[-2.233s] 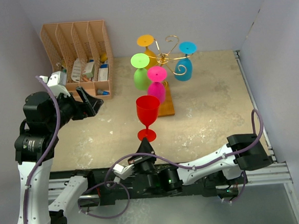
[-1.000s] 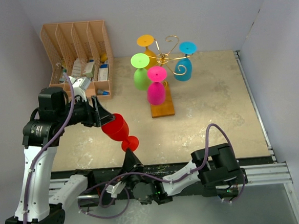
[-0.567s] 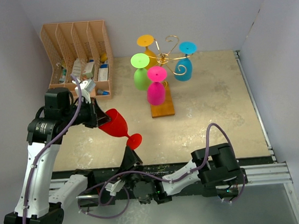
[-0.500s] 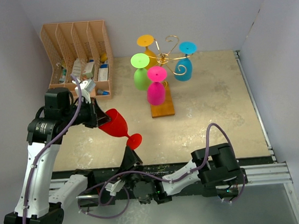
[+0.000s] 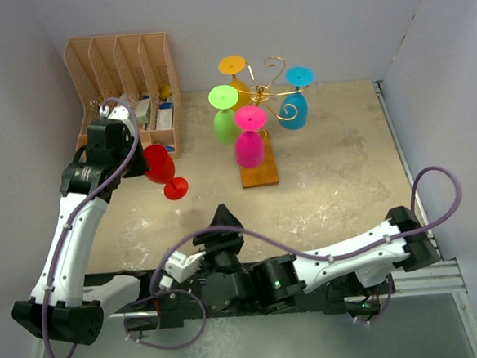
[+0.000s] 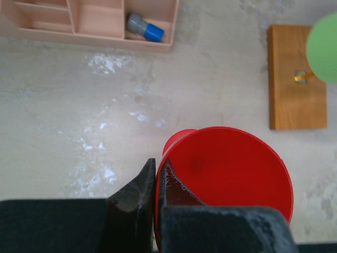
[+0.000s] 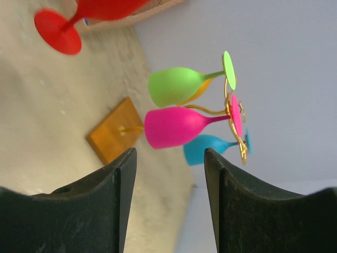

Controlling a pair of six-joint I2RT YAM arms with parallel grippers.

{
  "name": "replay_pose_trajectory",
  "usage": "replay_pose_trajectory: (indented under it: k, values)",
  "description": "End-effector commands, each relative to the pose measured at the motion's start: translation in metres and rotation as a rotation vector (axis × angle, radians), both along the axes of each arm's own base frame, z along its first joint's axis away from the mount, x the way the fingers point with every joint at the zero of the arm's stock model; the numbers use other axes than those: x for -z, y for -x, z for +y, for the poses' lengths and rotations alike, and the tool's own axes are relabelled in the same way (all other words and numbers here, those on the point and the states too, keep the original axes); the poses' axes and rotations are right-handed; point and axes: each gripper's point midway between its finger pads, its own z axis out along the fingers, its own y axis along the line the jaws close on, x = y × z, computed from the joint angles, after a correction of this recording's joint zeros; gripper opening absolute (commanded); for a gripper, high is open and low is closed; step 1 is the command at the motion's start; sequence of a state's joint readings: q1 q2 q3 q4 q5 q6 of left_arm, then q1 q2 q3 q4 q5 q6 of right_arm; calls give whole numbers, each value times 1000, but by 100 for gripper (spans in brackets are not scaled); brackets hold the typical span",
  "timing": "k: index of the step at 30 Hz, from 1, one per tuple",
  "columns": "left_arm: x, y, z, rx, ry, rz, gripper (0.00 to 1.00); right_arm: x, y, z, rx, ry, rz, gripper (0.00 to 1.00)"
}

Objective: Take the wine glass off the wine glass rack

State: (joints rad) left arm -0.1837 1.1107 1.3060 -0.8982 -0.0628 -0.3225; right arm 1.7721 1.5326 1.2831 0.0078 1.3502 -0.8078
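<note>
A red wine glass (image 5: 160,163) hangs tilted in the air left of centre, its foot (image 5: 175,188) pointing toward the table. My left gripper (image 5: 142,163) is shut on the rim of its bowl (image 6: 226,168), one finger inside and one outside. The wine glass rack (image 5: 267,90), gold wire on a wooden base (image 5: 259,171), stands at the back. It carries green (image 5: 224,118), pink (image 5: 250,141), blue (image 5: 293,108) and orange (image 5: 232,65) glasses upside down. My right gripper (image 5: 224,219) is high at the front, open and holding nothing (image 7: 168,155), facing the rack (image 7: 233,113).
A peach slotted file organizer (image 5: 125,80) with small items stands at the back left, close behind the left gripper. Its front edge (image 6: 89,38) and a blue-capped item (image 6: 145,28) show in the left wrist view. Walls close the left, back and right sides.
My left gripper closed on the red glass's rim and carried it down and left toward the organizer. The right gripper opened, let go of the glass's foot and moved slightly right.
</note>
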Motion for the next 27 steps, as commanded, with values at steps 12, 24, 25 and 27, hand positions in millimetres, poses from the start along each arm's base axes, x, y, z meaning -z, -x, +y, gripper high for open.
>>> replay_pose_trajectory:
  k: [12, 24, 25, 27]
  values:
    - [21, -58, 25, -208, -52, -160, 0, -195, -137, -56, 14, -861, 373, 57]
    - [30, -78, 46, -296, -126, -133, 0, -209, -265, -177, -3, -1501, 744, 8]
    - [29, -80, 48, -307, -134, -136, 0, -205, -269, -186, -10, -1557, 773, 5]
    - [27, -82, 53, -332, -147, -146, 0, -195, -274, -200, -36, -1615, 829, 0]
